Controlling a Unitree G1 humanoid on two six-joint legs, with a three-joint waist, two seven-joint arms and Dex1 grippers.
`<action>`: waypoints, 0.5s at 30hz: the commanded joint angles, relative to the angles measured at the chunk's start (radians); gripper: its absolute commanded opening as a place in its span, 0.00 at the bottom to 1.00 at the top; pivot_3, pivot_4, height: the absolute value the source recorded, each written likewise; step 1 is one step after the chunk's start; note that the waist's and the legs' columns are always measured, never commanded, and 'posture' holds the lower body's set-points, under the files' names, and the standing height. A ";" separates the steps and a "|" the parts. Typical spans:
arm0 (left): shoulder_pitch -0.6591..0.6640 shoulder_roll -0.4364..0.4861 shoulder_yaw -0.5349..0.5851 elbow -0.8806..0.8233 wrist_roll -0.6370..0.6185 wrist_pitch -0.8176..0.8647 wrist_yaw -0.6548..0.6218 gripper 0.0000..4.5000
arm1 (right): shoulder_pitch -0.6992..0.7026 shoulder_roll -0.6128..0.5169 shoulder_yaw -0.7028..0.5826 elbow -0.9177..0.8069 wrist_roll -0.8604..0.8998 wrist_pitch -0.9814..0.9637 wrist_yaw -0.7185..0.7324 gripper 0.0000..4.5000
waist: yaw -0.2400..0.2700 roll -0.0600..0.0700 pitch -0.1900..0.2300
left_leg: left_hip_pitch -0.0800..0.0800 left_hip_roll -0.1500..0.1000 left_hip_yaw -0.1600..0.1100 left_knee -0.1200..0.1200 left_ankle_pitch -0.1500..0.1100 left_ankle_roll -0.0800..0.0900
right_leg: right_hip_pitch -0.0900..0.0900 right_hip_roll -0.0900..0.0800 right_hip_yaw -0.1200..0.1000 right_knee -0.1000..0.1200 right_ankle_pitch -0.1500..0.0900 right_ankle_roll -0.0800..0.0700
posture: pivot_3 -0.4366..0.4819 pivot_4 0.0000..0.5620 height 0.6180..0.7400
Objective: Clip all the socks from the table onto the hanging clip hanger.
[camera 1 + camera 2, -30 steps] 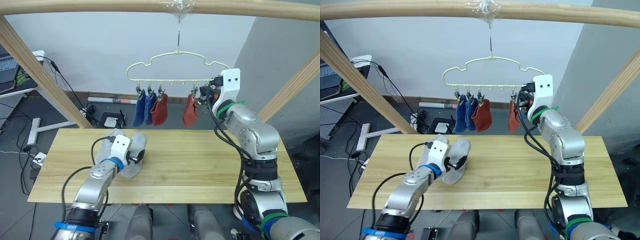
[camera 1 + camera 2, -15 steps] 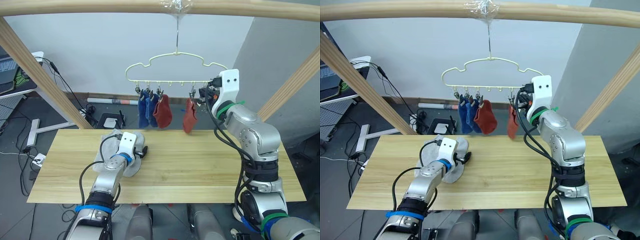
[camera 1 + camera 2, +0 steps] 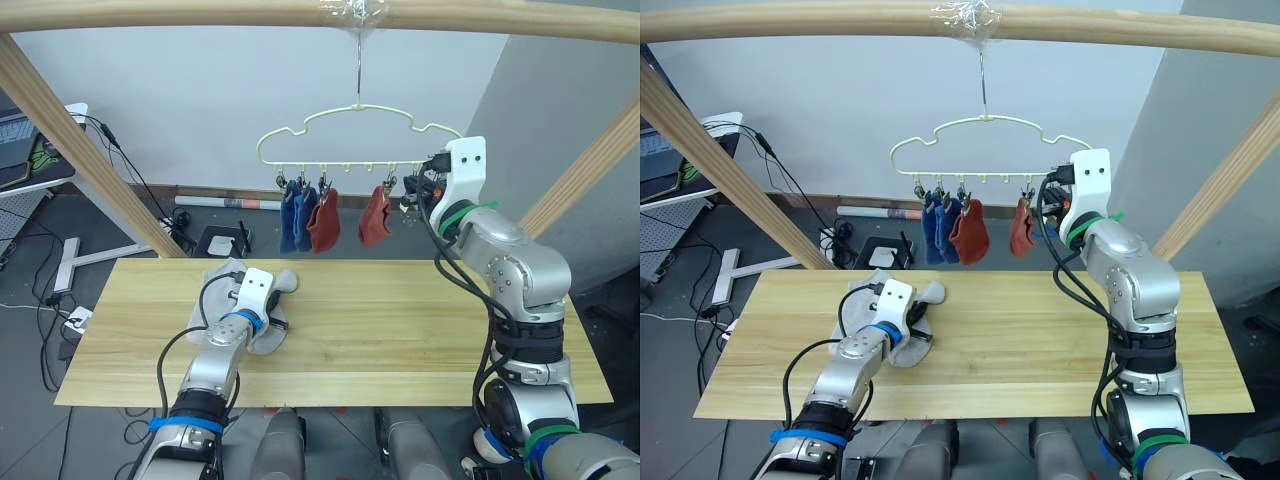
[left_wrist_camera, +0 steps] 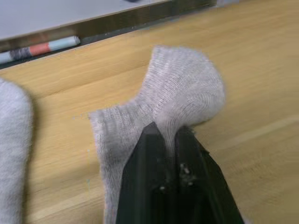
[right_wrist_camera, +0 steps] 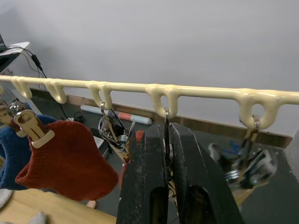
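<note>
My left gripper (image 3: pixel 276 319) is down on the table (image 3: pixel 420 320), shut on a pinched fold of a light grey sock (image 4: pixel 184 95). A second grey sock (image 3: pixel 219 273) lies just beside it. The pale-yellow clip hanger (image 3: pixel 360 135) hangs by its hook from the wooden beam. Two blue socks (image 3: pixel 294 218) and two rust red socks (image 3: pixel 324 225) (image 3: pixel 376 217) hang from its clips. At the hanger's right end my right gripper (image 5: pixel 166 131) is raised and shut on the thin wire link of one clip (image 5: pixel 166 117). One more clip (image 5: pixel 254 156) hangs bare beside it.
A thick wooden beam (image 3: pixel 200 12) runs overhead, with slanted wooden posts at the left (image 3: pixel 80 150) and right (image 3: pixel 590 165). Cables and a power strip (image 3: pixel 225 240) lie on the floor behind the table. A desk edge (image 3: pixel 30 165) shows at far left.
My left gripper has come down and shut on the grey sock, bunching it. The hanger and its socks have swung slightly to the right. The right gripper stays on its clip.
</note>
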 commanded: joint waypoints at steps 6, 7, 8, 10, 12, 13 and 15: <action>0.037 -0.143 -0.050 -0.272 -0.114 0.004 -0.100 0.01 | -0.139 0.031 -0.201 0.016 0.103 0.245 -0.087 0.00 | -0.003 0.000 0.000 | -0.001 0.000 -0.001 0.000 0.000 0.000 | -0.001 0.000 0.000 0.000 0.001 -0.002 | 0.45 0.46 1.00; 0.033 -0.164 -0.073 -0.327 -0.133 0.006 -0.118 0.01 | -0.159 0.045 -0.234 0.024 0.114 0.276 -0.109 0.00 | -0.004 0.000 0.000 | -0.001 0.000 0.000 0.000 0.000 0.000 | -0.001 0.000 0.000 0.000 0.001 -0.002 | 0.45 0.46 1.00; 0.023 -0.193 -0.096 -0.384 -0.160 0.016 -0.134 0.01 | -0.182 0.062 -0.269 0.031 0.125 0.312 -0.131 0.00 | -0.004 0.000 0.000 | -0.001 0.000 0.000 0.000 0.000 0.000 | -0.001 0.000 0.000 0.000 0.001 -0.002 | 0.45 0.46 1.00; -0.017 -0.257 -0.123 -0.460 -0.202 0.037 -0.135 0.01 | -0.225 0.099 -0.339 0.039 0.135 0.384 -0.178 0.00 | -0.002 0.000 0.000 | -0.002 0.000 0.000 0.000 0.000 0.000 | -0.001 0.000 0.000 -0.001 0.001 -0.002 | 0.45 0.46 1.00; -0.044 -0.290 -0.131 -0.485 -0.221 0.058 -0.129 0.01 | -0.247 0.114 -0.370 0.038 0.135 0.425 -0.200 0.00 | 0.000 0.000 0.000 | -0.003 0.000 0.000 0.001 0.000 0.000 | -0.001 0.000 0.000 -0.001 0.002 -0.002 | 0.45 0.46 1.00; -0.057 -0.305 -0.136 -0.486 -0.223 0.062 -0.127 0.01 | -0.254 0.117 -0.378 0.035 0.134 0.441 -0.207 0.00 | -0.001 0.000 0.000 | -0.003 0.000 -0.001 0.001 0.000 0.000 | -0.001 0.000 -0.001 -0.001 0.002 -0.002 | 0.45 0.46 1.00; -0.076 -0.318 -0.143 -0.477 -0.221 0.064 -0.123 0.01 | -0.263 0.123 -0.393 0.031 0.132 0.462 -0.220 0.00 | -0.005 0.000 0.000 | -0.003 0.000 0.000 0.001 0.000 0.000 | -0.001 0.000 0.000 -0.002 0.001 -0.002 | 0.45 0.46 1.00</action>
